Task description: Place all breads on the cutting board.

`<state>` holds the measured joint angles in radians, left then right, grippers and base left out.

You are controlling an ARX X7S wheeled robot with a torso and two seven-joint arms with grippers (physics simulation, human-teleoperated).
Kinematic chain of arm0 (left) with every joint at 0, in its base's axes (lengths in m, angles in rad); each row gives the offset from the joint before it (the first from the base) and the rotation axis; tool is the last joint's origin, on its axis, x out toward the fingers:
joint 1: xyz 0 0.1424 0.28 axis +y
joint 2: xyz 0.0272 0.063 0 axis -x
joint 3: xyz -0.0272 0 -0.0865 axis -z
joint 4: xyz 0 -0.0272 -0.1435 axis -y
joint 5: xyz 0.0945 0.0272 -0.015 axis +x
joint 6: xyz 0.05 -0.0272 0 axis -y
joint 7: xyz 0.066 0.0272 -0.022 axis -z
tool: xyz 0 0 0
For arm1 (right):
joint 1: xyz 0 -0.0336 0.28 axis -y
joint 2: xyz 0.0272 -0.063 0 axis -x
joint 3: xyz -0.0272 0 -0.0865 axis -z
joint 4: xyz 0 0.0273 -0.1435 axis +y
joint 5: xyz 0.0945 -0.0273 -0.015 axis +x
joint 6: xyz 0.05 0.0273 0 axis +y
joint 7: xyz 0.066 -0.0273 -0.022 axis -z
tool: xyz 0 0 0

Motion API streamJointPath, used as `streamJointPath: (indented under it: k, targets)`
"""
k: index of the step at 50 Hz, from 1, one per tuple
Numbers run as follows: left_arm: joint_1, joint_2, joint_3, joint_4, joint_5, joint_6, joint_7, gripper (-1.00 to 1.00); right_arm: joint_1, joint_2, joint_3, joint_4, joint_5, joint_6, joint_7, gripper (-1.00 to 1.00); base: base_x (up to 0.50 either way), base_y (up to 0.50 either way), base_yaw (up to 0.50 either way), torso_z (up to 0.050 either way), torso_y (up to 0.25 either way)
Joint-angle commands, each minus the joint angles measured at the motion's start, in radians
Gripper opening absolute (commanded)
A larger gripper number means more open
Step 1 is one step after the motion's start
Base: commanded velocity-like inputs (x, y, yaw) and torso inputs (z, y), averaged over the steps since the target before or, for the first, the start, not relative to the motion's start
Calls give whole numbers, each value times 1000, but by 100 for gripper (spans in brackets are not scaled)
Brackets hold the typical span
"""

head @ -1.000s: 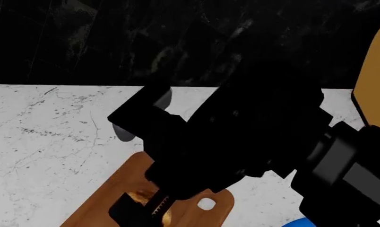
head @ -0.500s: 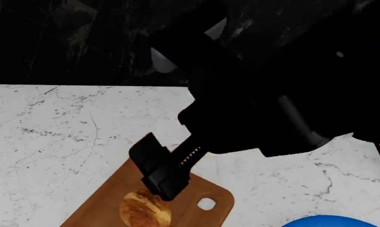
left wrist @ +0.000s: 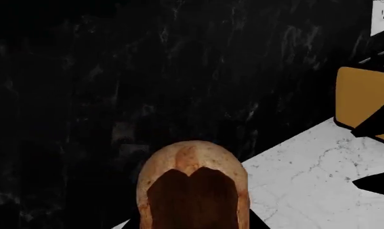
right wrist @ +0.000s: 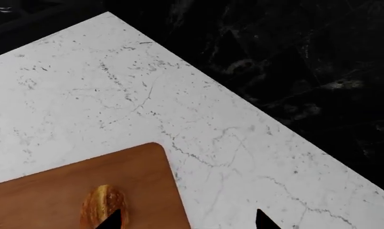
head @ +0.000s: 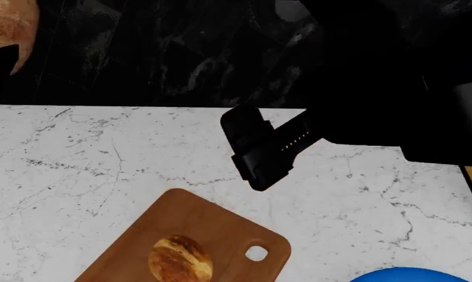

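— Since half a second ago, what has moved?

— Up from the golden roll (head: 180, 265) has gone the right hand (head: 261, 154); it now hangs released above the white desk (head: 71, 176), with that roll lying below and in front of it on the cutting board (head: 142, 241), free of its fingers.

— And the other bread?

— Clenched in the left hand (left wrist: 193, 200) is the darker roll (left wrist: 193, 160), lifted off the desk at the head view's upper corner (head: 5, 23), well apart from the board.

— How should that step go?

— Probably carry it low over the board, set it just beside the golden one without nudging it, and let go only once it rests flat. The right arm should stay clear of that path.
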<state>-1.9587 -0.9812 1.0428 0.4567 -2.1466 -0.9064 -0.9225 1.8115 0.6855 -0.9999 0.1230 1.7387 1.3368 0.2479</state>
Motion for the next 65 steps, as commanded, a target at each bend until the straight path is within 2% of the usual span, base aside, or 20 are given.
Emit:
streamJointPath:
  k: [1, 9, 15, 26, 36, 39, 65]
  targets:
    - [-35, 35, 12, -6, -72, -37, -1, -100, 11, 37, 6, 25, -33, -19, -8, 100, 0, 0, 0, 0, 0]
    - [-67, 69, 20, -22, -157, -70, 21, -100, 15, 45, 5, 46, -57, -34, -17, 100, 0, 0, 0, 0, 0]
    - [-93, 126, 59, -10, -232, -155, 55, -100, 4, 38, 0, 67, -84, -59, -9, 100, 0, 0, 0, 0, 0]
    - [-107, 166, 95, -9, -318, -167, 51, -100, 14, 39, -1, 106, -119, -84, -18, 100, 0, 0, 0, 0, 0]
    - [-129, 235, 155, -32, -420, -198, 53, -100, 6, 25, -1, 114, -114, -98, -5, 100, 0, 0, 0, 0, 0]
    - [-131, 261, 212, -48, -456, -229, 41, -100, -1, 28, -4, 113, -118, -102, -9, 100, 0, 0, 0, 0, 0]
    - [-91, 314, 307, -90, -494, -336, 86, -100, -23, 35, -10, 103, -119, -119, -5, 100, 0, 0, 0, 0, 0]
